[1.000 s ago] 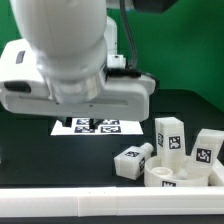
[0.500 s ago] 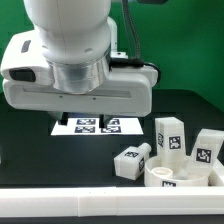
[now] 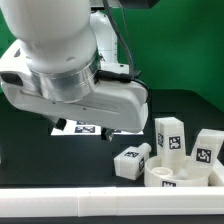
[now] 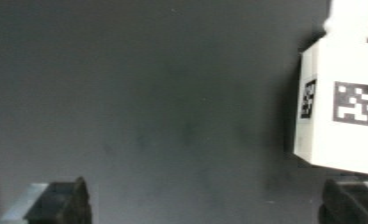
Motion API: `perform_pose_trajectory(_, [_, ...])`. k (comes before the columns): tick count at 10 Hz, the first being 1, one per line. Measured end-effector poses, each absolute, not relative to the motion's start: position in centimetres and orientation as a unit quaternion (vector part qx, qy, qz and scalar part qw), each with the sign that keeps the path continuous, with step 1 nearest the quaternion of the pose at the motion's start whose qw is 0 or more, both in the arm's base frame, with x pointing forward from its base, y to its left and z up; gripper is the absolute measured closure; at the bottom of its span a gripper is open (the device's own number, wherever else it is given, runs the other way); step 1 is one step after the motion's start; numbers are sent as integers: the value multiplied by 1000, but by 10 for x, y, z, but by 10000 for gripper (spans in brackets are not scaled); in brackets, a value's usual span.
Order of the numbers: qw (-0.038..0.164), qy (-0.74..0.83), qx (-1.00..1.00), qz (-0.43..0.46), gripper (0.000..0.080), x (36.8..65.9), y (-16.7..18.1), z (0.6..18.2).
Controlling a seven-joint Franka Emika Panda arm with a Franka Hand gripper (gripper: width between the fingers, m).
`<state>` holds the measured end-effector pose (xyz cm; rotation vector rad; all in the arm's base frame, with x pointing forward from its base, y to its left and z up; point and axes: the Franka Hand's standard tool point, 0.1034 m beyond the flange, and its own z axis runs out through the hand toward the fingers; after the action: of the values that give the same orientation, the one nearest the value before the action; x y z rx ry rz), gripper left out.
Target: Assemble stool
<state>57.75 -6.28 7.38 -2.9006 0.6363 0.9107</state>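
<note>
In the exterior view the white round seat (image 3: pixel 181 176) lies at the front right of the black table. Three white tagged legs are by it: one upright (image 3: pixel 170 135), one at the far right (image 3: pixel 208 148), one lying on its side (image 3: pixel 132 160). The arm's big white hand (image 3: pixel 85 95) hangs to the left of them, its dark fingertips showing below it. In the wrist view my gripper (image 4: pixel 207 205) is open and empty, with dark fingers (image 4: pixel 60 200) wide apart over bare black table. A white tagged leg (image 4: pixel 346 100) lies beyond and to one side, apart from the fingers.
The marker board (image 3: pixel 86 127) lies behind the hand, mostly covered by it. A long white bar (image 3: pixel 80 205) runs along the table's front edge. A green wall stands at the back.
The arm's hand has tilted almost in place, now covering most of the marker board. The seat and legs have not moved.
</note>
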Motion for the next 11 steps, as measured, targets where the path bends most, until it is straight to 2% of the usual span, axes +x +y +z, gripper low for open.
perform_pose_trajectory(3, [18, 207, -933, 295, 150, 576, -64, 71])
perform_pose_trajectory(5, [49, 272, -913, 299, 150, 582, -50, 62])
perform_pose_trajectory(6, [54, 291, -908, 296, 150, 588, -40, 63])
perform_pose_trajectory(8, [55, 314, -906, 280, 150, 602, -27, 66])
perform_pose_trajectory(11, [56, 313, -905, 281, 150, 601, -28, 65])
